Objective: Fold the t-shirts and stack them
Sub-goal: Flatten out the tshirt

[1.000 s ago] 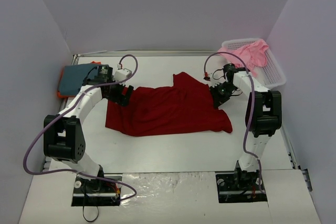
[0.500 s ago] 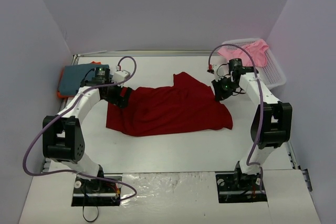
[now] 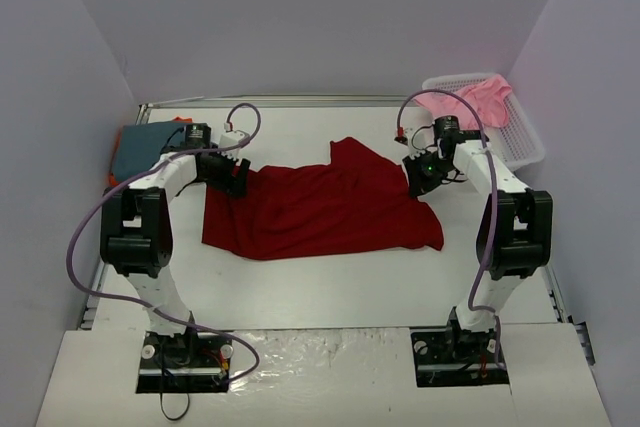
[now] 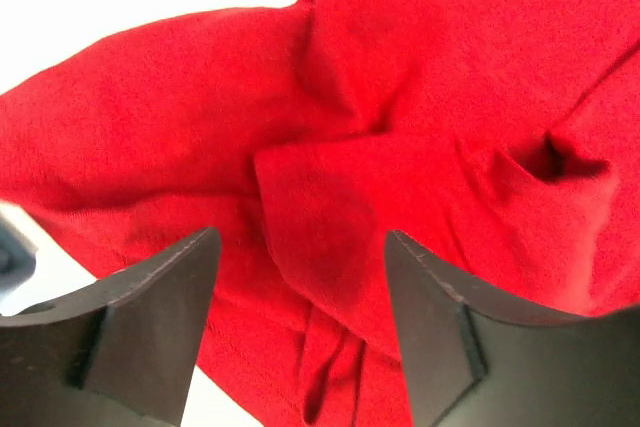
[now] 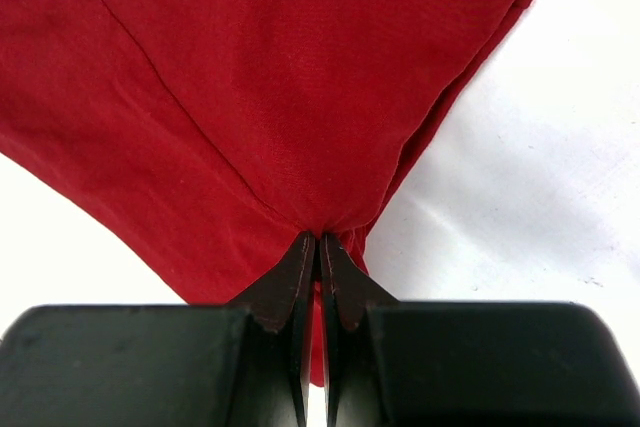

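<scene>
A dark red t-shirt [image 3: 320,209] lies spread and rumpled across the middle of the table. My left gripper [image 3: 231,177] is low over its upper left corner. In the left wrist view its jaws [image 4: 300,242] stand open, with a bunched fold of the red cloth [image 4: 420,97] between the fingers. My right gripper [image 3: 418,177] is at the shirt's upper right edge. In the right wrist view it [image 5: 320,239] is shut on a pinch of the red shirt [image 5: 250,77], which pulls taut from the tips. A light pink t-shirt [image 3: 478,99] hangs over the basket.
A white lattice basket [image 3: 520,144] stands at the back right by the wall. A folded teal-blue t-shirt [image 3: 140,145] rests on an orange one [image 3: 114,179] at the far left. Purple cables loop above both arms.
My left arm has drawn its elbow in, and its jaws have narrowed around the shirt's left corner. My right arm has shifted slightly back and right, still gripping the cloth.
</scene>
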### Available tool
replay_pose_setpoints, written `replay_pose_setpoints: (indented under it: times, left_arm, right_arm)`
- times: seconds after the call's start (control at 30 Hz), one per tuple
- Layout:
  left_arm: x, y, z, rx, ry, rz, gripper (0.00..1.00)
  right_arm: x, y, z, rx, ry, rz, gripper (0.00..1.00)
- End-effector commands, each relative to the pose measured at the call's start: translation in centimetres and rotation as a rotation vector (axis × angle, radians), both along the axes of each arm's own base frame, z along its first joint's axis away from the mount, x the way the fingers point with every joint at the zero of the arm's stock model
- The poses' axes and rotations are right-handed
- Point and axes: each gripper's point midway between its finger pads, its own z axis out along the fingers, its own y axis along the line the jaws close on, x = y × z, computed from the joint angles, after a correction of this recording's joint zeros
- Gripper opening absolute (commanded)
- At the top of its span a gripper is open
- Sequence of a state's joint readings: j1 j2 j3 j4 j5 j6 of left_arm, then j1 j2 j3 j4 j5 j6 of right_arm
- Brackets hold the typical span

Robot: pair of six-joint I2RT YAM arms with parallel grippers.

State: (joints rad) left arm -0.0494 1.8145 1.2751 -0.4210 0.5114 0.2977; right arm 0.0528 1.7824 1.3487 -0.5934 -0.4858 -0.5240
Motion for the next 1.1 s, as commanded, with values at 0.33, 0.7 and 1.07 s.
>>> replay_pose_setpoints:
  times: [0.33, 0.7, 1.07]
  left_arm:
    - [3.2, -1.2, 0.1, -0.082, -0.011, -0.034, 0.57]
    - [2.6, -0.7, -1.5, -0.045, 0.034, -0.032, 0.45]
    - [2.3, -0.2, -2.6, -0.025, 0.061, -0.021, 0.37]
  right_arm:
    - [-0.8, -0.6, -2.0, -0.022, 0.074, -0.017, 0.00]
    - [-1.0, -0.7, -2.5, -0.032, 0.085, -0.017, 0.00]
    - [-1.2, -0.9, -2.9, -0.044, 0.095, -0.018, 0.00]
